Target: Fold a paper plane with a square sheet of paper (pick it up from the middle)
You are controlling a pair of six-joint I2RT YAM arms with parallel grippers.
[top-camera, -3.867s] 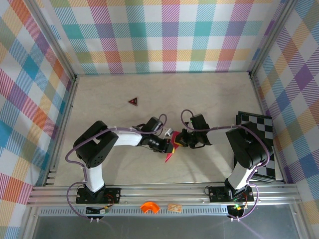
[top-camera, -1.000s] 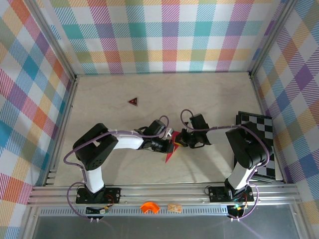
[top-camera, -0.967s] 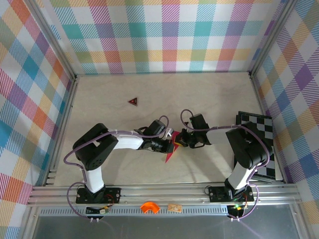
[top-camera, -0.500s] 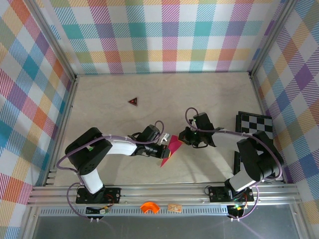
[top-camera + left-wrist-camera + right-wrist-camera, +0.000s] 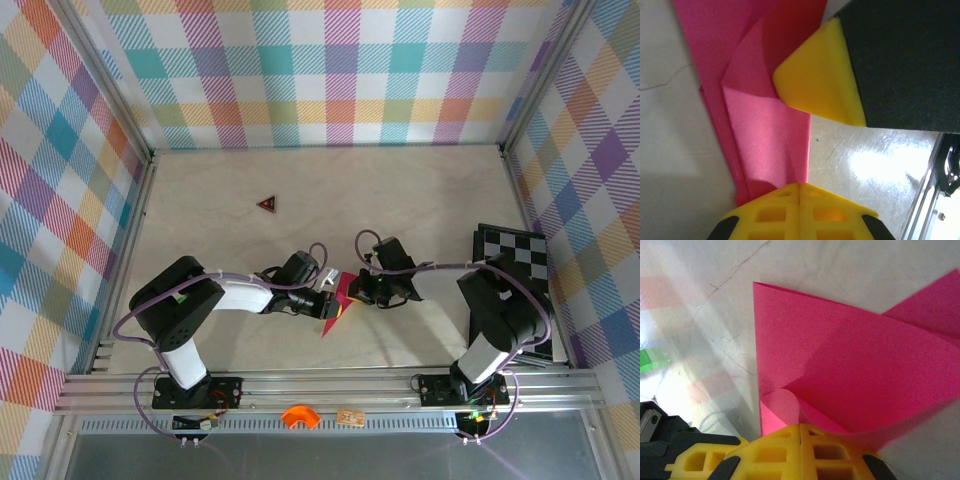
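1. Pale desk [image 5: 420,200] boxed in by checked walls [image 5: 330,70].
2. Nearest me, the paper plane [image 5: 335,312] sits mid-desk between the arms as a narrow pink dart, its point toward the bases.
3. The left tool [image 5: 324,303] is clamped on its left side and the right tool [image 5: 358,291] on its right. Both wrist views show layers pinched.
4. Over the last second both arms shifted left. The wing fanned out half a second ago now lies narrower. I judge a wing crease is being set, late in the folding.
5. Farther off are the checkerboard [image 5: 515,262] at right and the red triangle [image 5: 267,204] beyond, both well apart from the work.
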